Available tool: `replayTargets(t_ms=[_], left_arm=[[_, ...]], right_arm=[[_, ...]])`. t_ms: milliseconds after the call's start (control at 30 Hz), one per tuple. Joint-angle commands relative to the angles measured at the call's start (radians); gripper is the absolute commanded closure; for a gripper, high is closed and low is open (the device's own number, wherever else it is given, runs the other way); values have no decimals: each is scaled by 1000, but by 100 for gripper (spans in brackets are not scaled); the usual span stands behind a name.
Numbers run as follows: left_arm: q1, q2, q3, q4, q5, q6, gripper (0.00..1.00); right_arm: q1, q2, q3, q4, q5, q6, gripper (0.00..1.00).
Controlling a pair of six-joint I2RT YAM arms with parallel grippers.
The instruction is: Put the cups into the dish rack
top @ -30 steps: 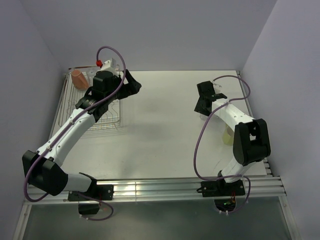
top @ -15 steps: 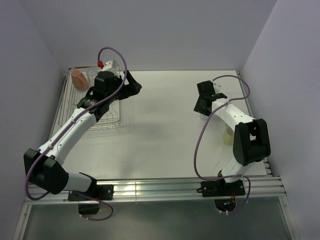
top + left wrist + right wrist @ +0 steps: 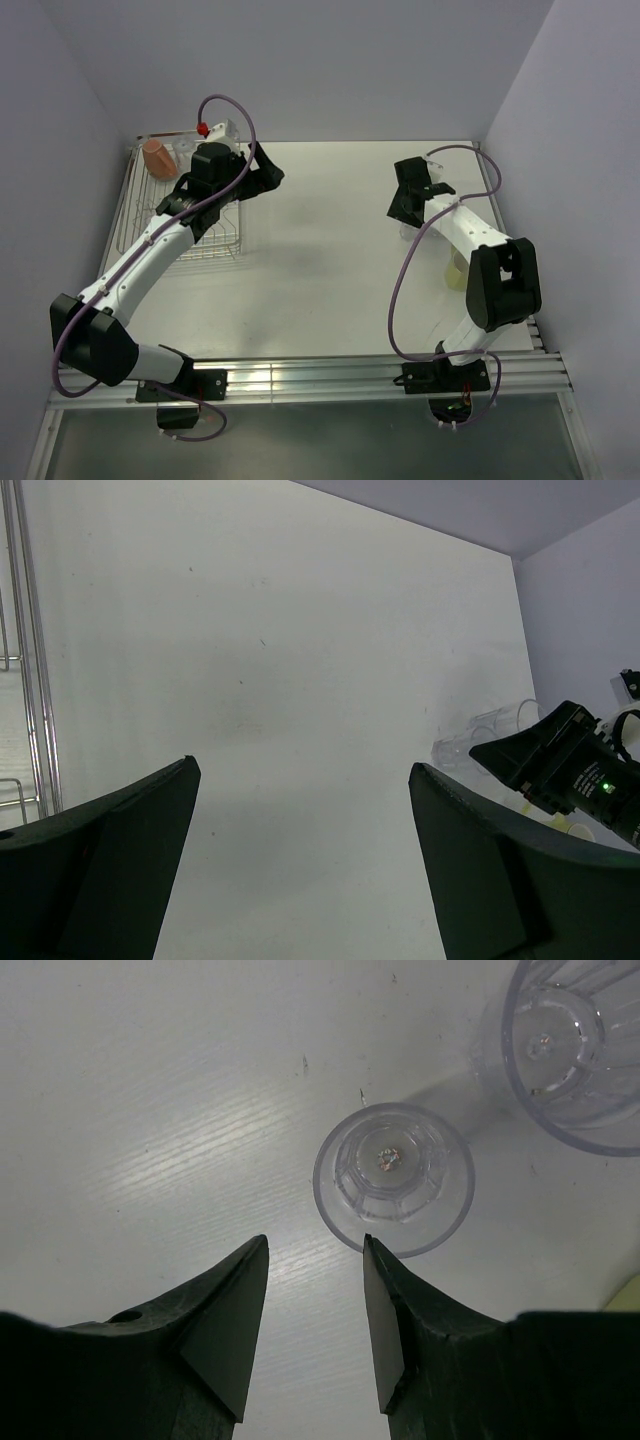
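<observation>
Cups are sitting apart in the top view: orange mug (image 3: 157, 157) in the dish rack's (image 3: 215, 245) far left corner, left tool (image 3: 268, 172) hanging at the rack's right edge. Left wrist: that tool is gaping wide, empty. Right wrist: right tool (image 3: 315, 1243), half-open and empty, is hovering beside one clear tumbler (image 3: 393, 1178), a second tumbler (image 3: 570, 1040) standing near it.

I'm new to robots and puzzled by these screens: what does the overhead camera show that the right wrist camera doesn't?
Only overhead: the dish rack with the orange mug in it, and the open left gripper beside it. Only the right wrist, clearly: one clear tumbler just past the fingertips, and a second tumbler beyond it. Both: the open right gripper and the white table.
</observation>
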Motion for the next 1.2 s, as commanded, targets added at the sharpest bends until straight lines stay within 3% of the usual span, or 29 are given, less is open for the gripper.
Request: replayTargets(t_ms=[0, 667, 733, 767, 967, 1000, 1167], left_arm=[[-4, -1, -2, 41, 15, -2, 7], [-6, 8, -2, 38, 15, -5, 7], [-6, 11, -2, 38, 15, -7, 7], [-7, 11, -2, 38, 15, -7, 7], [-12, 13, -5, 38, 15, -11, 7], [-13, 11, -4, 37, 15, -14, 7], [-16, -7, -13, 46, 33, -31, 7]], right_arm=[[-4, 5, 55, 21, 36, 1, 49], [-6, 112, 72, 39, 58, 1, 53], [-6, 115, 69, 45, 53, 2, 61], [-6, 115, 66, 47, 47, 1, 72], [-6, 120, 61, 55, 24, -4, 90], [-6, 117, 61, 55, 12, -4, 99], [16, 42, 72, 47, -57, -8, 100]])
